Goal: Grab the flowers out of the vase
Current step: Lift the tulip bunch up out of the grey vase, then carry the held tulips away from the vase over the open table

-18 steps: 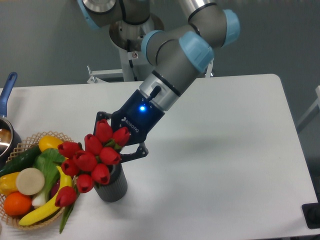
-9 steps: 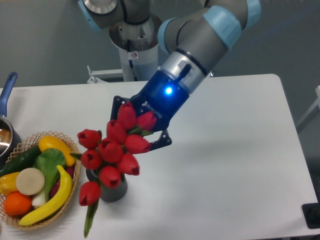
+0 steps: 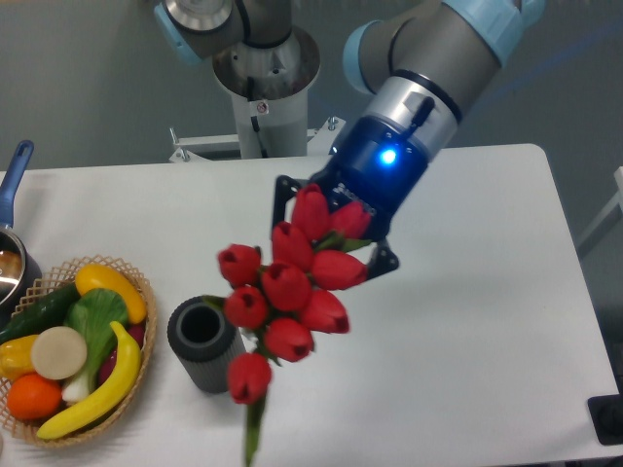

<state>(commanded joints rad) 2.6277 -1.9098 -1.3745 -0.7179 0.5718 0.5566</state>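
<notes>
My gripper (image 3: pixel 331 229) is shut on the flowers (image 3: pixel 287 292), a bunch of red tulip buds with green stems. The bunch hangs in the air, clear of the vase, with its lowest bud and a green stem reaching down toward the table's front edge. The vase (image 3: pixel 203 343), a short dark grey ribbed cylinder, stands upright and empty on the white table to the lower left of the bunch. The gripper's fingers are mostly hidden behind the buds.
A woven basket (image 3: pixel 117 409) of colourful fruit and vegetables sits at the front left, close to the vase. A blue-handled metal pot (image 3: pixel 12 229) is at the left edge. The robot's base (image 3: pixel 263 88) stands behind the table.
The gripper has risen and moved right with the flowers. The stems have come fully out of the vase, which now stands empty.
</notes>
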